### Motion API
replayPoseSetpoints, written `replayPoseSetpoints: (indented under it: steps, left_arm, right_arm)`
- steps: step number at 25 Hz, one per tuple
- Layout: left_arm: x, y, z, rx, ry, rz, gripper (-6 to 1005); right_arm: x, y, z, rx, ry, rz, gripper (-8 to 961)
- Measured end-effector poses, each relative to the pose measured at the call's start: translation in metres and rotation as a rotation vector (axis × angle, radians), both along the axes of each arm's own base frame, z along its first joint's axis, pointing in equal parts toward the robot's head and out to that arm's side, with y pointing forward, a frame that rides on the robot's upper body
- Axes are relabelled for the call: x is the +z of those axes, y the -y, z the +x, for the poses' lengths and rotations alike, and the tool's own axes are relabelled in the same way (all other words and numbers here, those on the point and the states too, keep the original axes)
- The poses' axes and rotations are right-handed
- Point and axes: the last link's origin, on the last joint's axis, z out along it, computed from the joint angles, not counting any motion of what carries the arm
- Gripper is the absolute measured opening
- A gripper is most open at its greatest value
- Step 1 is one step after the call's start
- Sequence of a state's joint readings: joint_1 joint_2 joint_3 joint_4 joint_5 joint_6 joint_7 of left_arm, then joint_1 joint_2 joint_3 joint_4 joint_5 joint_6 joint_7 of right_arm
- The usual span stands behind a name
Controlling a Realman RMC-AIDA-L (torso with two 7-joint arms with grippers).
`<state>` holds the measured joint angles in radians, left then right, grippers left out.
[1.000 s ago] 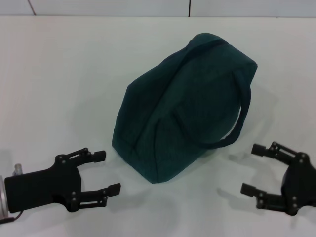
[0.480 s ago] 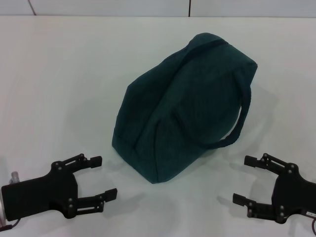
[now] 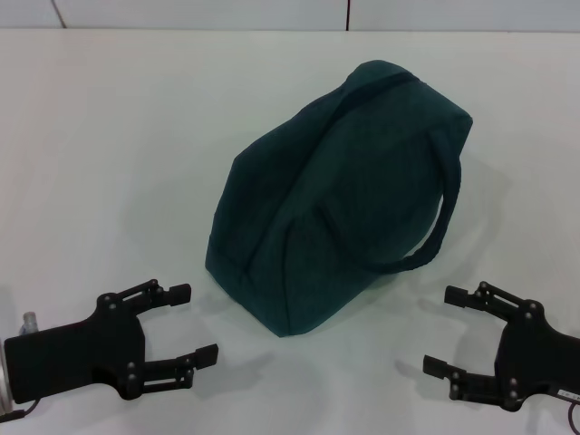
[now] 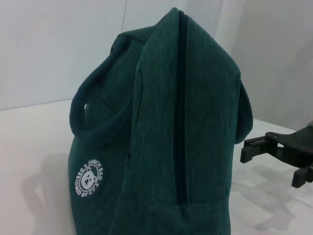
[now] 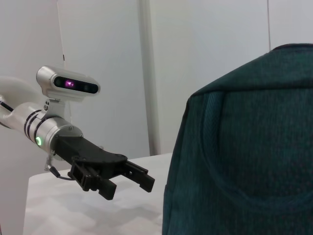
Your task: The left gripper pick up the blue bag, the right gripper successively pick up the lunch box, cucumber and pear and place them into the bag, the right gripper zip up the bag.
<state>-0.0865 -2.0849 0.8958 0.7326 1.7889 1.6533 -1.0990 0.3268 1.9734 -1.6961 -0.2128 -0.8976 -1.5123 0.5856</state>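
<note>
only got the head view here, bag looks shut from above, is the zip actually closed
Observer: Yes. In the left wrist view the zip seam on the blue bag runs closed along the top.
Operator: any logo on it
Observer: A round white bear logo, on the side below one handle.
Operator: left end effector lit up at all
Observer: The right wrist view shows a green light on the wrist behind the left end effector, which is open and apart from the bag.

Right gripper (image 3: 438,330) lower than a second ago, still apart from blue bag (image 3: 335,195). Left gripper (image 3: 193,323) barely moved.
</note>
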Motion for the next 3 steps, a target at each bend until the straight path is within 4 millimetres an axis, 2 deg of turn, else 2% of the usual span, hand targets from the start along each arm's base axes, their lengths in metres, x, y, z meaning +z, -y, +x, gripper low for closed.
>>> replayPoseSetpoints:
  steps: [3]
  left_arm:
    - [0.0, -0.0002, 0.0002, -0.001, 0.001, 0.0, 878]
  right_arm:
    - [-0.0005, 0.0001, -0.0006, 0.001, -0.002, 0.0, 860]
